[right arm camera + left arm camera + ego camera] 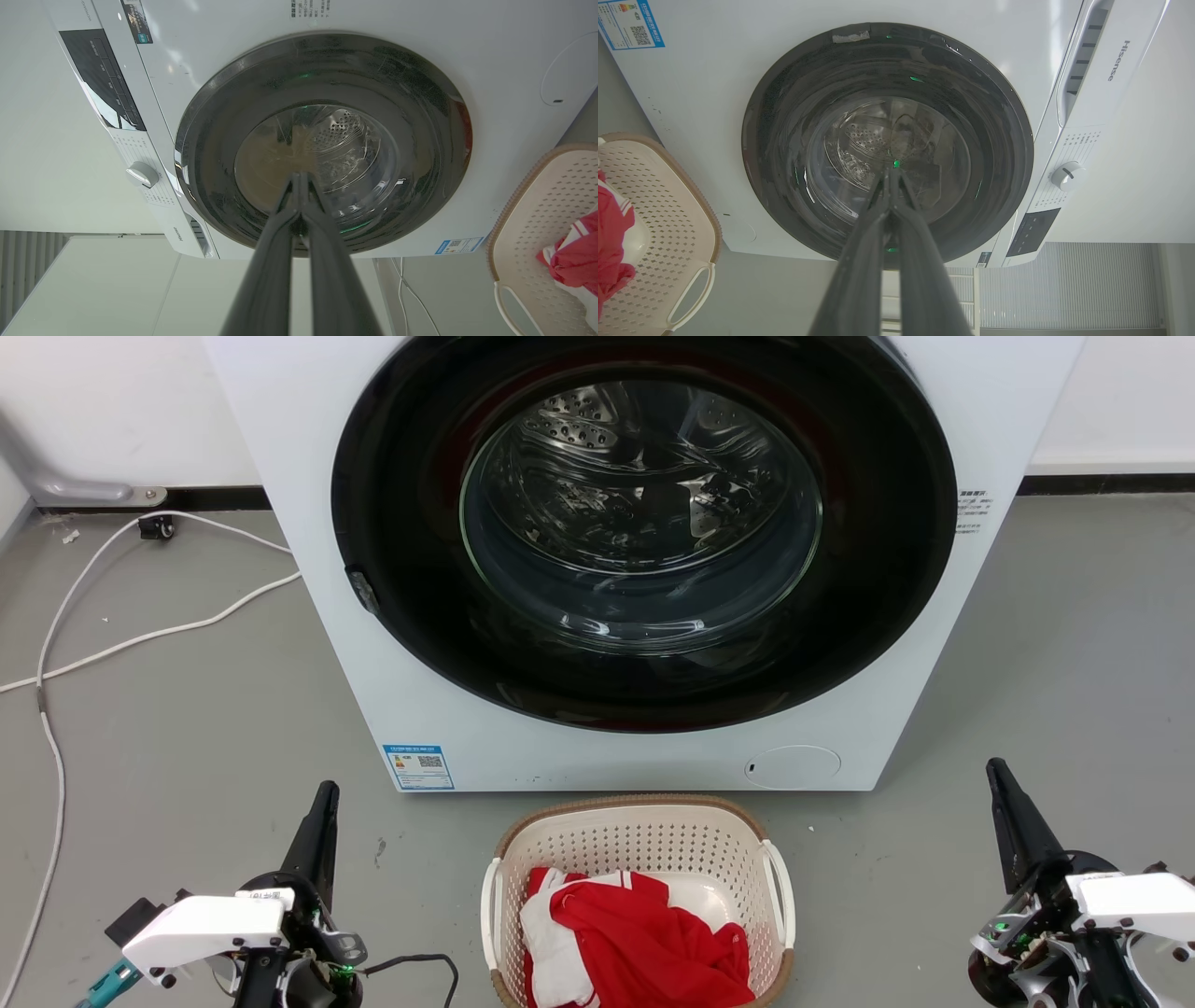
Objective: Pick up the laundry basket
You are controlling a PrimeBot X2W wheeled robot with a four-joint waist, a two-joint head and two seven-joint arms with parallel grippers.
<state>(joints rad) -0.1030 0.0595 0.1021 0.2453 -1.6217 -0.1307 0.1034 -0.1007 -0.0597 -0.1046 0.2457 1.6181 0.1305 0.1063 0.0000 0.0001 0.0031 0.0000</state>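
Sitting midway between my arms: laundry basket (644, 845), near neither; left fingers (317, 840) and right fingers (1018, 821) pressed together, empty.

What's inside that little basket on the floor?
A crumpled red and white garment lies inside the laundry basket, covering much of its bottom. Anything beneath the cloth is hidden.

Grey floor (187, 737); white wall (112, 401), dark skirting (1111, 483); white washer (607, 761) centred; white cable (140, 637) lying left
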